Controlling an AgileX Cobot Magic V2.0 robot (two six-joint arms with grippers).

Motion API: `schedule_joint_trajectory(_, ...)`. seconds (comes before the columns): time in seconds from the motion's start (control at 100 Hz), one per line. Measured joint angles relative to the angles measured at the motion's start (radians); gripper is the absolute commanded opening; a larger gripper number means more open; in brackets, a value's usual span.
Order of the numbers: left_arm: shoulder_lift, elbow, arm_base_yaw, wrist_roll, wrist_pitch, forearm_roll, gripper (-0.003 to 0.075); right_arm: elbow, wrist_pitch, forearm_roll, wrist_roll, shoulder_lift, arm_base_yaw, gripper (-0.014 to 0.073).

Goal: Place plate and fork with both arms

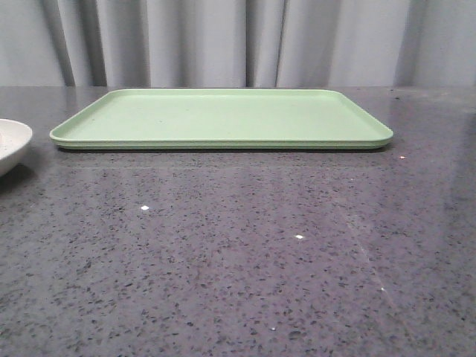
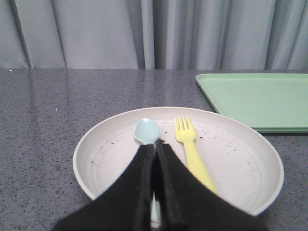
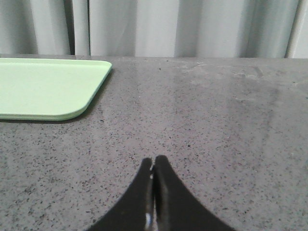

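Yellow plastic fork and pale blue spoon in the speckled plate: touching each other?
Apart. The left wrist view shows bare plate surface between the yellow plastic fork and the pale blue spoon, side by side in the speckled off-white plate.

Left pincer point(image 2: 155, 144) closed, black fingers point(image 2: 139, 185) pressed together tip to tip, no gap between them, poised low over the plate point(image 2: 250, 163) with tips above the pale blue spoon point(image 2: 146, 131); whether touching it, cannot tell. Right pincer point(image 3: 153, 166) likewise closed, fingers point(image 3: 166, 192) meeting at the tips, nothing held, pointing forward just above the bare bench point(image 3: 216, 125). Neither arm visible in the front view; only fingertips seen from each wrist.
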Motion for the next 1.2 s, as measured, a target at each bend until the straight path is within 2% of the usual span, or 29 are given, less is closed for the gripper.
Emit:
schedule_joint_trajectory(0.21, 0.000, -0.005, 0.000, 0.000, -0.013, -0.030, -0.0021, -0.003, 0.000, 0.000, 0.000, 0.000, 0.000, -0.0067)
schedule_joint_trajectory(0.34, 0.015, -0.059, 0.000, 0.000, 0.015, -0.083, -0.0021, -0.076, 0.092, 0.004, 0.000, 0.000, 0.000, -0.0067)
schedule_joint_trajectory(0.42, 0.057, -0.136, 0.000, 0.000, 0.080, -0.075, -0.0021, -0.143, 0.162, 0.004, 0.000, 0.023, 0.000, -0.0067)
schedule_joint_trajectory(0.69, 0.270, -0.378, 0.000, 0.000, 0.257, -0.050, -0.0020, -0.375, 0.411, 0.007, 0.000, 0.223, 0.000, -0.0067)
schedule_joint_trajectory(0.87, 0.374, -0.468, 0.000, 0.000, 0.304, -0.045, -0.0019, -0.477, 0.486, 0.007, 0.000, 0.365, 0.000, -0.0062)
schedule_joint_trajectory(0.93, 0.394, -0.480, 0.000, 0.000, 0.308, -0.045, -0.0013, -0.505, 0.508, 0.007, 0.000, 0.404, 0.000, -0.0029)
schedule_joint_trajectory(1.03, 0.417, -0.487, 0.000, 0.000, 0.312, -0.045, 0.0068, -0.540, 0.542, 0.007, 0.000, 0.469, 0.000, 0.0108)
schedule_joint_trajectory(1.11, 0.424, -0.487, 0.000, 0.000, 0.314, -0.045, 0.0209, -0.558, 0.559, 0.011, 0.000, 0.502, 0.000, 0.0271)
schedule_joint_trajectory(1.2, 0.425, -0.487, 0.000, 0.000, 0.319, -0.045, 0.0386, -0.567, 0.567, 0.015, 0.000, 0.518, 0.000, 0.0410)
